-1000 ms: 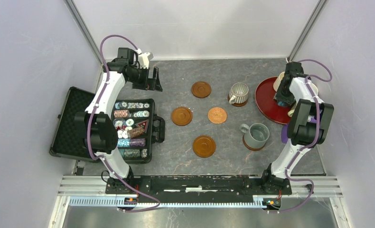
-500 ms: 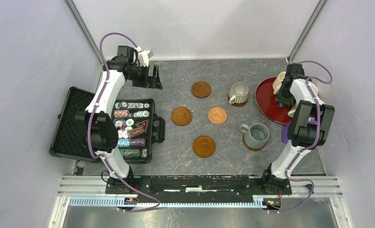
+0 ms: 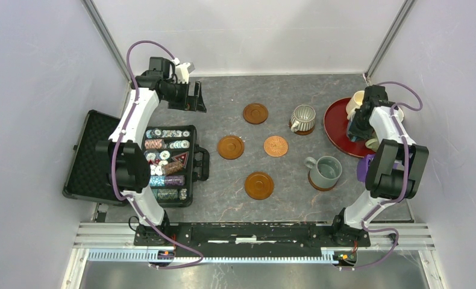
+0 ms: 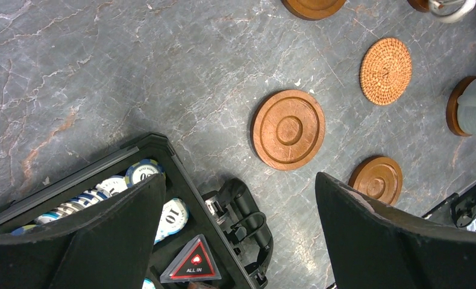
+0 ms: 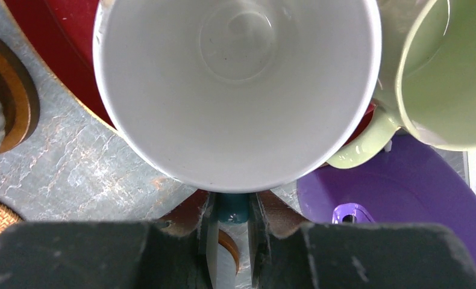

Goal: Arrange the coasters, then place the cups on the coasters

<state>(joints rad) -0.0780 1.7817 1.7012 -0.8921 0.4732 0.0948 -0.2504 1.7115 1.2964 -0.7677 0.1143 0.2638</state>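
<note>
Left fingers (image 3: pixel 193 99) hung wide apart, nothing in them, over the far-left counter (image 3: pixel 223 180) next to the chip case (image 3: pixel 85 156). Mid-counter: four bare coasters (image 3: pixel 231 147), including the woven-looking one (image 3: pixel 275 146). Right of those, ribbed cup (image 3: pixel 302 118) and grey-blue cup (image 3: pixel 327 170) each sat on a coaster.

Right fingers (image 5: pixel 206 247) were clamped together on the blue-green handle (image 5: pixel 232 208) of the white-lined cup (image 5: pixel 235 90). Its bowl was directly ahead of the tips, over the edge of the red tray (image 5: pixel 49 36). Couldn't tell if it was lifted or sitting. Pale green cup (image 5: pixel 446 66) was just beside it.

My read: glazed ceramic, so rigid, hefty, slick, and it chips on a knock. Handle was the right hold, but a narrow pinch lets the bowl swing. Keep it upright and clear the green one first.
</note>
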